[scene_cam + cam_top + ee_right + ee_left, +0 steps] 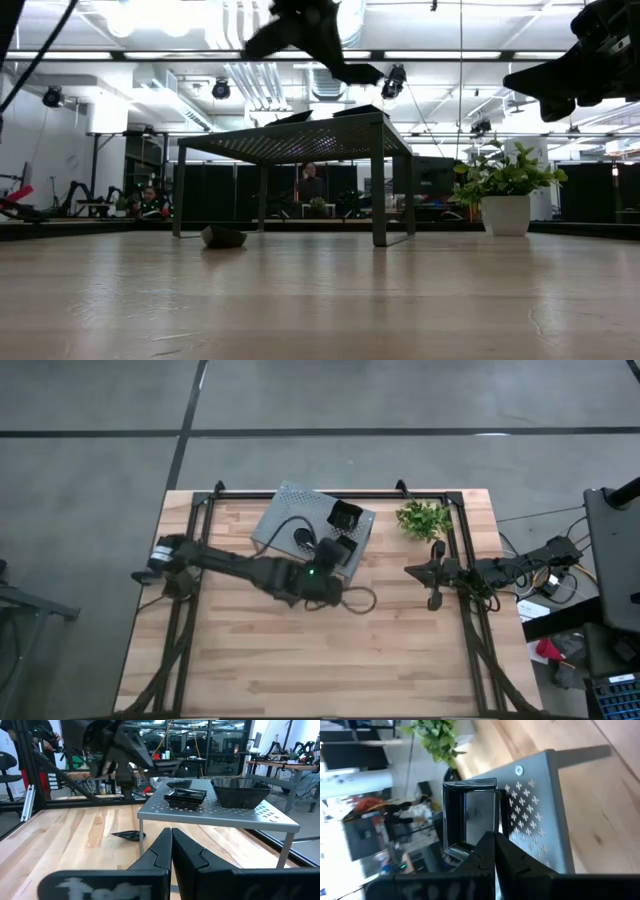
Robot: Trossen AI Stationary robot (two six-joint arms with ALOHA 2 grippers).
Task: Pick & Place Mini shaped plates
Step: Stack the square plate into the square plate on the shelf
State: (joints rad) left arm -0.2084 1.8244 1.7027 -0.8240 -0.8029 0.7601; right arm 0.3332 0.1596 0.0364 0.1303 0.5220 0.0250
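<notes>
My left gripper (493, 845) is shut on a small black square plate (470, 815) with a raised rim, up above the grey perforated shelf (290, 510). On the shelf top sit a low stack of square plates (185, 796), a deeper dark stack (240, 792) and a flat dish (180, 783). One leaf-shaped dish (222, 237) lies on the table beside the shelf. My right gripper (171, 847) is shut and waits at the table's right side, pointing at the shelf. My left gripper pinches the square plate by the rim of one side (462, 851) between its two fingers. The plate (360, 72) sticks out from the fingertips, lifted clear above the shelf top.
A small green plant in a white pot (503, 185) stands right of the shelf near the far edge. A dark cable (360, 600) loops on the table by the left arm. The near half of the wooden table (320, 660) is bare.
</notes>
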